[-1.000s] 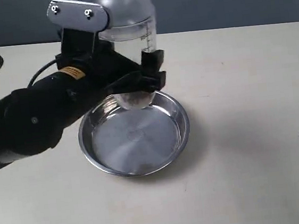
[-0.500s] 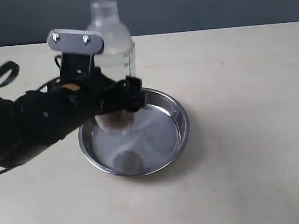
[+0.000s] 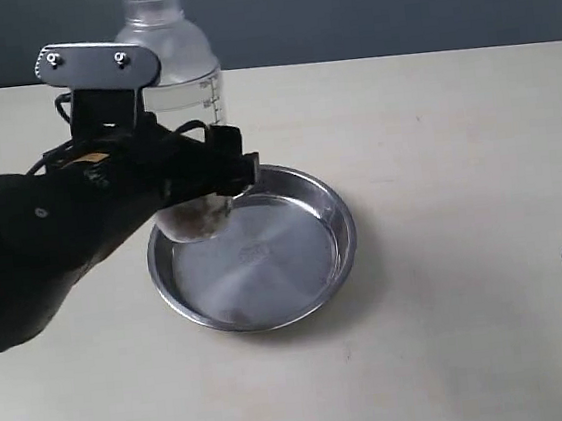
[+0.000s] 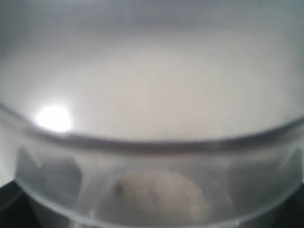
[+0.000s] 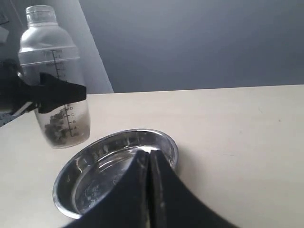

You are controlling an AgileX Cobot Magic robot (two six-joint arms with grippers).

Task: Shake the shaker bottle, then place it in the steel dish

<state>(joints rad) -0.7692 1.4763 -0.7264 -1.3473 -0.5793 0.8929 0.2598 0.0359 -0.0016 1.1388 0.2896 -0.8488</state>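
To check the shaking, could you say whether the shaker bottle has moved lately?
Yes, the shaker bottle shifted leftward, toward the steel dish's left rim.

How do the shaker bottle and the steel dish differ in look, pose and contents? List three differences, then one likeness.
The shaker bottle is tall, clear plastic; the steel dish is shallow, shiny metal. The bottle holds grains; the dish holds nothing. The left gripper clamps the bottle upright; the dish lies free on the table. Both are round.
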